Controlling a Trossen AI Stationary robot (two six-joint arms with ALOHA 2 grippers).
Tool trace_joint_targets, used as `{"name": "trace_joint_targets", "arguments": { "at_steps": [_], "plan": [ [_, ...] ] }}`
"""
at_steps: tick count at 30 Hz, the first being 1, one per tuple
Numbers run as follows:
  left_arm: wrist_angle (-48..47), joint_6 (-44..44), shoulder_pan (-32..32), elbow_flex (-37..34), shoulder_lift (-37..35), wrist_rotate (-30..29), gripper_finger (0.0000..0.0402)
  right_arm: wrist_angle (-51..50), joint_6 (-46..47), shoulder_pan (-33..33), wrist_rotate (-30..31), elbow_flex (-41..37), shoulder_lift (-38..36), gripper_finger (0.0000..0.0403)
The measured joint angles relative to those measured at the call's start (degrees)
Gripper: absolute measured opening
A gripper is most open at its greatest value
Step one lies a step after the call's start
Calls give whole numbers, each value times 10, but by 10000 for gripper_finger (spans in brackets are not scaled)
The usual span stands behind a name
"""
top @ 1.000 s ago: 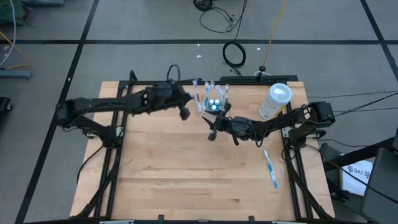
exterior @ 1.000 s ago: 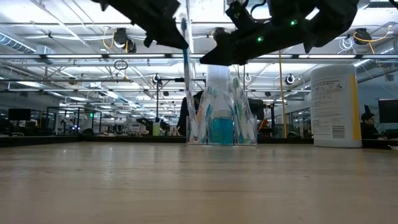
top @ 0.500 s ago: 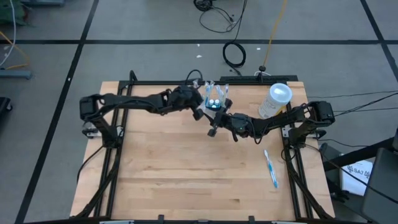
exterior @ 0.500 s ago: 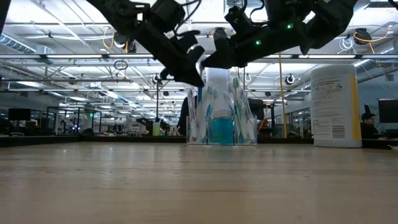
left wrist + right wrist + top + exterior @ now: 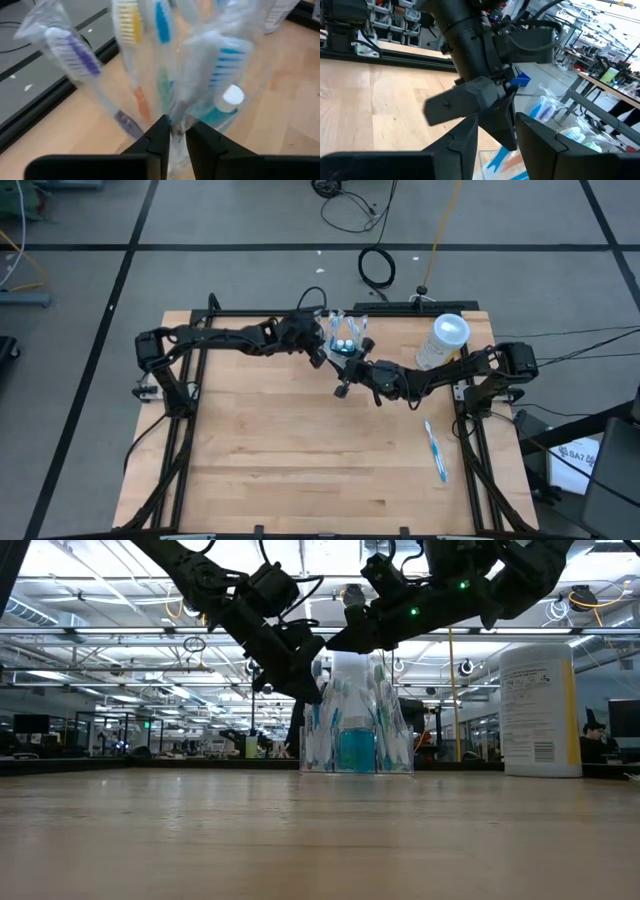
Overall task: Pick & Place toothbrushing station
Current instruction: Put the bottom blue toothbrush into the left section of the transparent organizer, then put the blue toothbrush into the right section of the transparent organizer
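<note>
Standing at the far middle of the wooden worktop, the clear plastic toothbrushing station holds several upright toothbrushes. The left pincer sits against its side, fingers slightly parted around a clear toothbrush handle. The right pincer hovers beside the station, fingers parted and empty. A blue-and-white toothbrush lies well apart, near a whitish translucent cylinder.

A whitish cylinder with a round white top stands upright on the wooden table, beside the right arm, well off from its gripper; a blue toothbrush lies flat farther off; black cables coil on the floor beyond.
</note>
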Motion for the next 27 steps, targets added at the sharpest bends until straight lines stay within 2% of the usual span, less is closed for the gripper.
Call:
{"name": "trace_joint_targets", "arguments": {
  "at_steps": [11,17,27],
  "plan": [
    [-37,32,5,0,0,-5,112,-2,1,0,-4,0,0,125],
    [-77,78,5,0,-8,-9,142,-2,2,0,-4,0,0,125],
    [-169,120,-7,0,-70,-39,128,-23,65,0,-6,0,0,125]
  ]
}}
